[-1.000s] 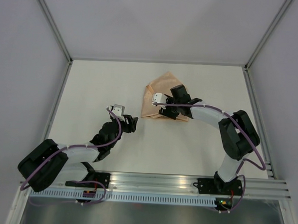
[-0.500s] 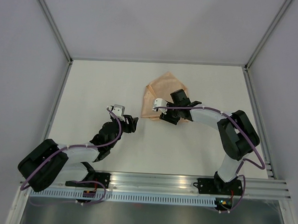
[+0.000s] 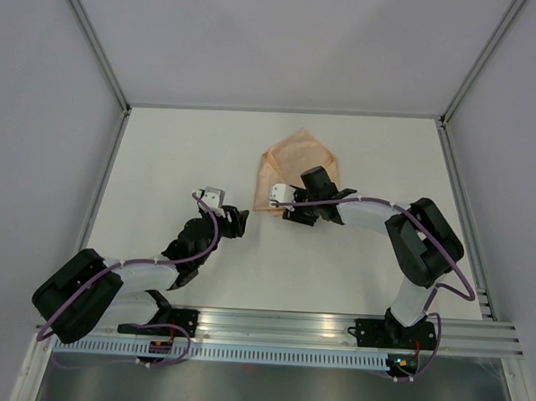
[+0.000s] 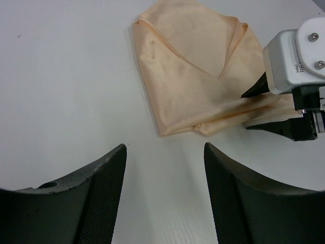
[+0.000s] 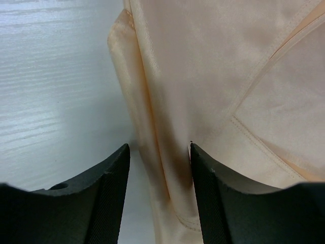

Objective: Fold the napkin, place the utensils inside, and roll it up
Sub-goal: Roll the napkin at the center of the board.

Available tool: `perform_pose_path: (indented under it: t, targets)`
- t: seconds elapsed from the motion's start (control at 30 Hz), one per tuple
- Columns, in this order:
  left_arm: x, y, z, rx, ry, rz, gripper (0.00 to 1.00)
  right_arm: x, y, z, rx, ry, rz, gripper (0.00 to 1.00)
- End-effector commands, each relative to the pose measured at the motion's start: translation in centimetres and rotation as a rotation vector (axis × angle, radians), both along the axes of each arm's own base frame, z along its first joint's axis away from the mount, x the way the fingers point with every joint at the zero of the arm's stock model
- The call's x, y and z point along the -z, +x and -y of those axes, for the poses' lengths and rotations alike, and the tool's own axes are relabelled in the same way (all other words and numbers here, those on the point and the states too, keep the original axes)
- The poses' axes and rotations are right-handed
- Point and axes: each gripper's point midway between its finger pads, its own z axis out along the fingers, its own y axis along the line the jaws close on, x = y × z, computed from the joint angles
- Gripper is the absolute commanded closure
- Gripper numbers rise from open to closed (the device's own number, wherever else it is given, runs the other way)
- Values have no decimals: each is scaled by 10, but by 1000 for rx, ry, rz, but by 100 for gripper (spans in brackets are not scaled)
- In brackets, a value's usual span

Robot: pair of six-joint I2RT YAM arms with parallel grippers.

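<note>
Top external view: the folded peach napkin (image 3: 293,157) lies on the white table (image 3: 181,151), toward 1 o'clock of its centre. The right gripper (image 3: 290,211) sits at the cloth's 6 o'clock edge. The left gripper (image 3: 238,219) hangs apart at the cloth's 8 o'clock.

Left wrist view: left gripper (image 4: 165,150) spread wide, holding nothing; napkin (image 4: 193,76) at 12 o'clock, right gripper (image 4: 247,112) at 2 o'clock.

Right wrist view: right gripper (image 5: 158,152) spread, its fingers straddling the folded edge of the napkin (image 5: 203,66).
</note>
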Motion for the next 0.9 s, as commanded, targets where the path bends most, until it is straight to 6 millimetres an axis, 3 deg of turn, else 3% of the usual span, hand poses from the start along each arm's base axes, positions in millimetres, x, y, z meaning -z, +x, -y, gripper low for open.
perform_pose_path:
  t: [0.0,0.47,0.87]
  targets:
    - [-16,3,6,14,-62,34,33,17,-3,3,-23,-37,-1,43]
    - [-22,2,9,37,-36,46,33,41,-8,10,-61,-107,-181,47]
    - [-20,2,10,44,-30,39,33,52,-18,15,-69,-158,-287,63]
